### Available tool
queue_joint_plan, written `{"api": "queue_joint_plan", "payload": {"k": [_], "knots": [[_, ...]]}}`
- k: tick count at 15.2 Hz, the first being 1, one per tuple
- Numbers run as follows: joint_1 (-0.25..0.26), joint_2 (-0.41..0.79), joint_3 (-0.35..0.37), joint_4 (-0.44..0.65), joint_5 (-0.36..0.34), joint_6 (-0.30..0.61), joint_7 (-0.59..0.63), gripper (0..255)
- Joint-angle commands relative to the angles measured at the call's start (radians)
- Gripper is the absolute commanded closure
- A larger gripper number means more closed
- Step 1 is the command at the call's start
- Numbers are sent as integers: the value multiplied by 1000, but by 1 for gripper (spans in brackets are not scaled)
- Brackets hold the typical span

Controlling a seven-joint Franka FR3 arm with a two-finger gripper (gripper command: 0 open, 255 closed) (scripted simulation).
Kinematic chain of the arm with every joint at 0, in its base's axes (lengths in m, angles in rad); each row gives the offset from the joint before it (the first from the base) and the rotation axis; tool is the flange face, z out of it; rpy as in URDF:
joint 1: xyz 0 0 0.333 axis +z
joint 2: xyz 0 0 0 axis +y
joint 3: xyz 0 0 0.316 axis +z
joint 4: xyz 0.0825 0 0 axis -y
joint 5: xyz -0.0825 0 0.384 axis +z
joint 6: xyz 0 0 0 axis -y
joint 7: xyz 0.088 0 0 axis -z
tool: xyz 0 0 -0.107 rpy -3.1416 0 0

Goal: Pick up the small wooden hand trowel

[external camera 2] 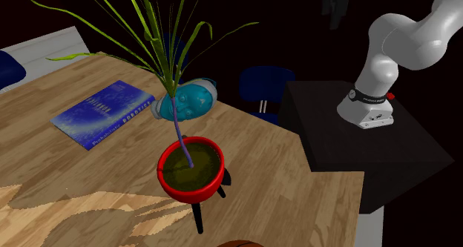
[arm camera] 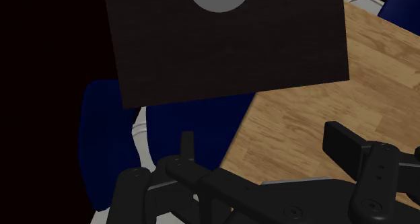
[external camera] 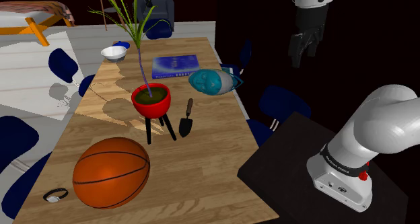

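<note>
Reckon it's just starting the approach: gripper is hanging high, jaws open and empty, needing to drop toward the trowel at 8 o'clock in the shoulder view.

Dim renders, with shadows on the table.

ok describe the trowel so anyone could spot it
On the long wooden table, find the red plant pot on black legs. The trowel lies flat at its right in the shoulder view: small, brown handle, dark pointed blade.
</note>
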Motion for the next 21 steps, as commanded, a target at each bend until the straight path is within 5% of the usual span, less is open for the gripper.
{"api": "queue_joint_plan", "payload": {"k": [1, 11, 21], "knots": [[0, 0, 0, 0, 0, 0, 0, 0], [16, 176, 94, -142, 119, 389, 178, 0], [21, 509, 185, -126, 174, 787, 340, 0]]}}
